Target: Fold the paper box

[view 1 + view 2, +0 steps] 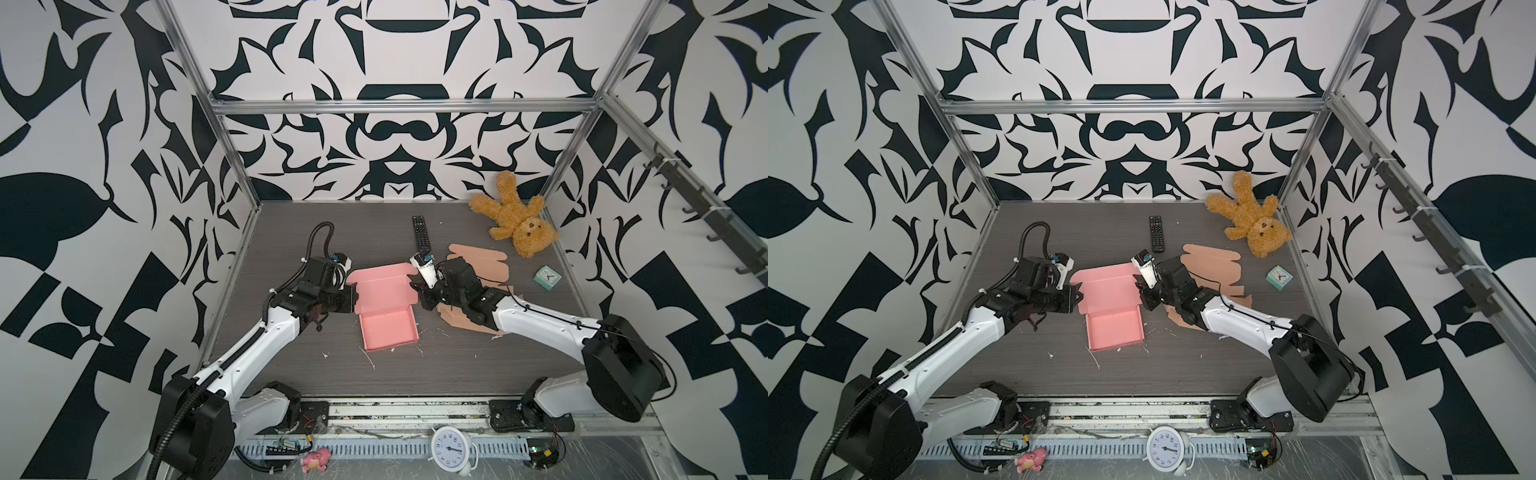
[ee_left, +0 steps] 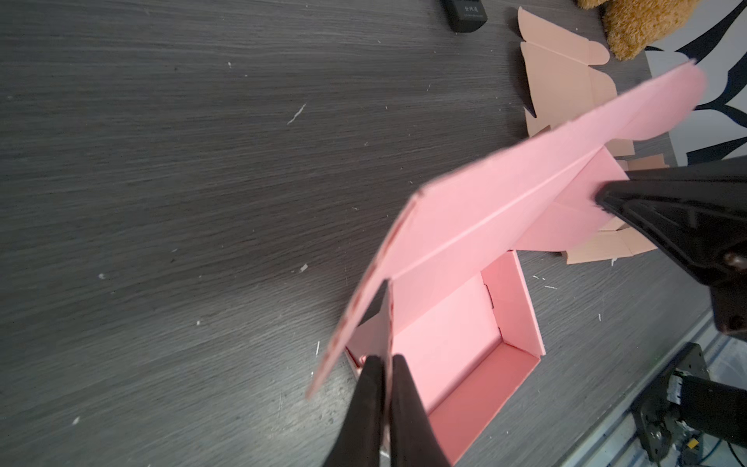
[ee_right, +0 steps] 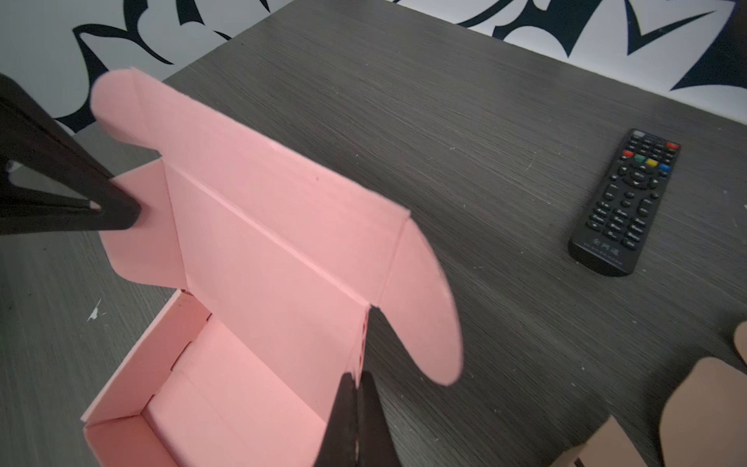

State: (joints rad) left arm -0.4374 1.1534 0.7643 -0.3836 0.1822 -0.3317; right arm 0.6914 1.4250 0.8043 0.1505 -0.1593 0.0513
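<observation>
The pink paper box sits near the middle of the grey tabletop, between the two arms. Its tray rests flat with all four walls upright, and its lid stands open, tilted up and back from the tray's rear wall. The left end effector is narrow, its fingers pinched on the lid's side flap on the left. The right end effector is likewise closed thin, clamped on the lid's opposite edge, where the rounded ear folds off. In both top views the two tips meet the lid from either side.

A flat tan cardboard blank lies partly under the right arm. A black remote control lies behind the box, a brown teddy bear sprawls in the far right corner, and a small mint clock sits near the right wall
</observation>
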